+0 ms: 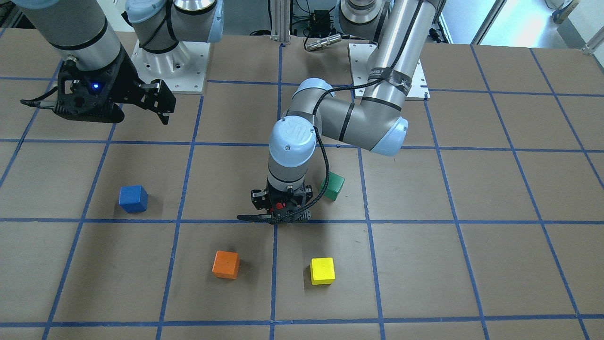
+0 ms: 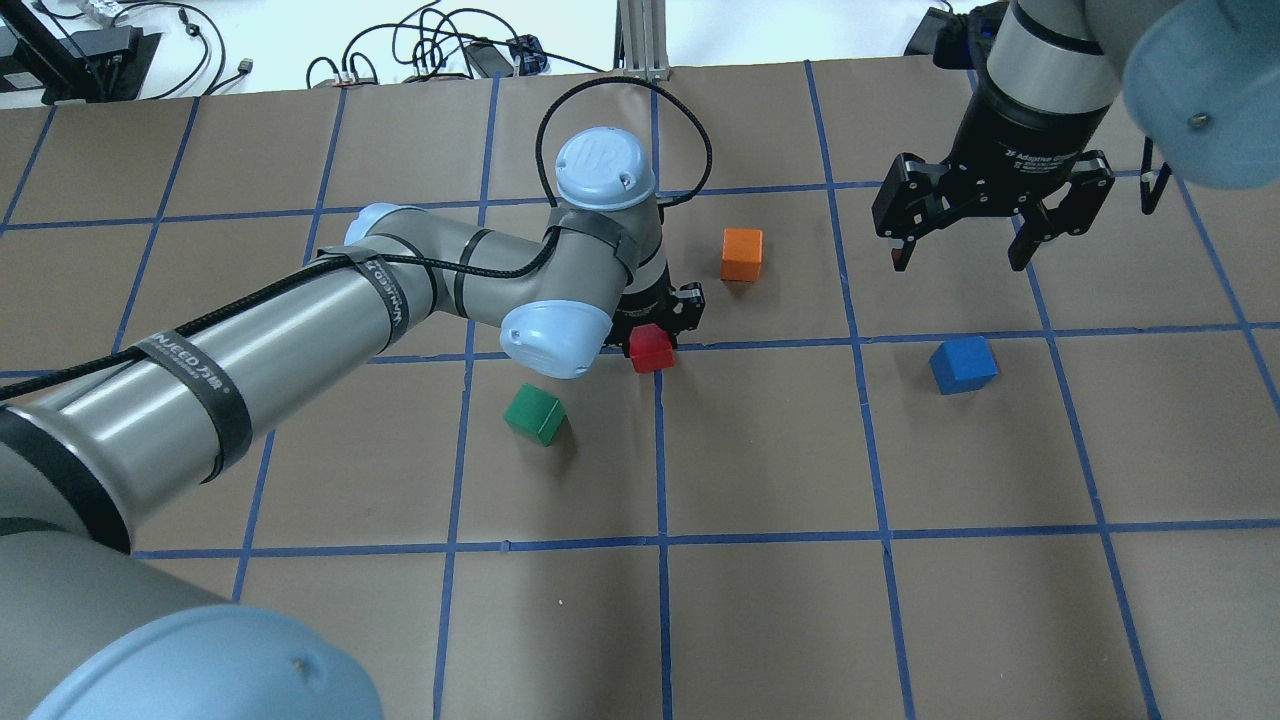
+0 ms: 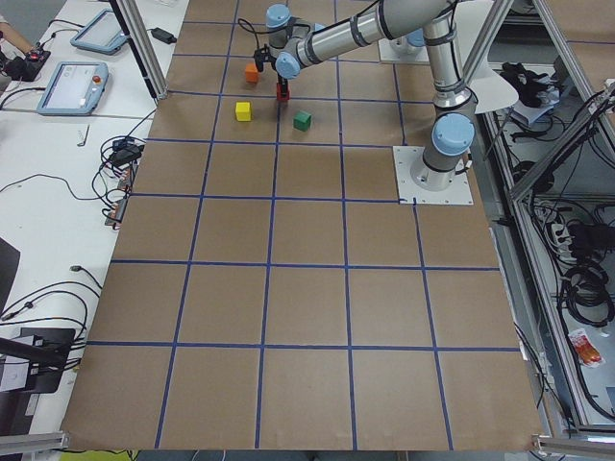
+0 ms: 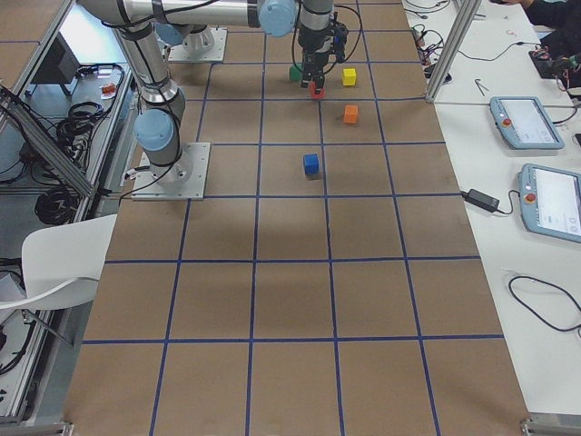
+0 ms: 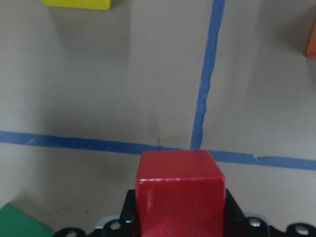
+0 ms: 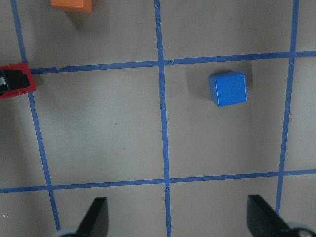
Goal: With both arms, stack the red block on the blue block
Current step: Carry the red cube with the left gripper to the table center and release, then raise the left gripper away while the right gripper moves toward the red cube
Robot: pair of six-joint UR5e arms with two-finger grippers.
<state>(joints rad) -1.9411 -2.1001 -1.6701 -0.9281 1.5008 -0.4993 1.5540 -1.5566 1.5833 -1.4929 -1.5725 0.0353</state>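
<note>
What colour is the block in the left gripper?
Red; the red block in the left gripper shows best in the left wrist view.

Overhead view: blue block well right of red block, orange cube beyond-right, green cube nearer-left.

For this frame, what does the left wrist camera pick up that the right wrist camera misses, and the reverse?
Only the left wrist view: an edge of the yellow block at the top and a corner of the green block at the bottom left.
Only the right wrist view: the blue block, standing alone, and the right pincer, open and clear of it.
Both: the red block, large and close in the left wrist view and cut off at the right wrist view's left edge; the orange block; the blue tape grid.
</note>
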